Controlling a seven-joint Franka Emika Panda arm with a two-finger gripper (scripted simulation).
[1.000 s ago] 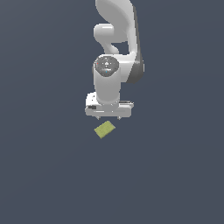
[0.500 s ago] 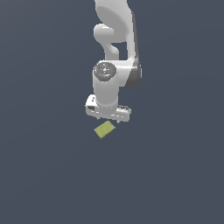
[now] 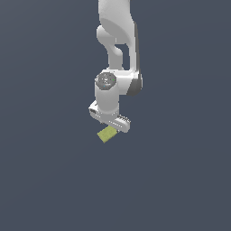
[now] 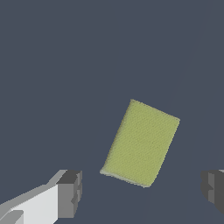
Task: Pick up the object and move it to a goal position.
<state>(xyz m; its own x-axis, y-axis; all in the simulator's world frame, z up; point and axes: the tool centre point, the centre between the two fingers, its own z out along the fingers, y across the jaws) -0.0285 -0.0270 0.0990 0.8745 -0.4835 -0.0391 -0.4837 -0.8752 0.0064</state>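
1. We are in the approach step: our claw (image 4: 142, 192) hangs spread wide and empty above the object (image 4: 141, 143).
2. The object lies flat on the surface (image 3: 54, 180), skewed to the fingers (image 4: 70, 192).
3. Next, we judge, rotate, descend, then close.

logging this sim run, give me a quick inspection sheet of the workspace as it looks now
surface: plain dark grey floor, bare around the block
job's things: yellow-green block lying flat, not gripped
clutter: nothing seen
grippers: gripper open, above the block, fingers wide apart and clear of it
cables: nothing seen
surroundings: white arm reaching down from above in the exterior view; no goal marker seen
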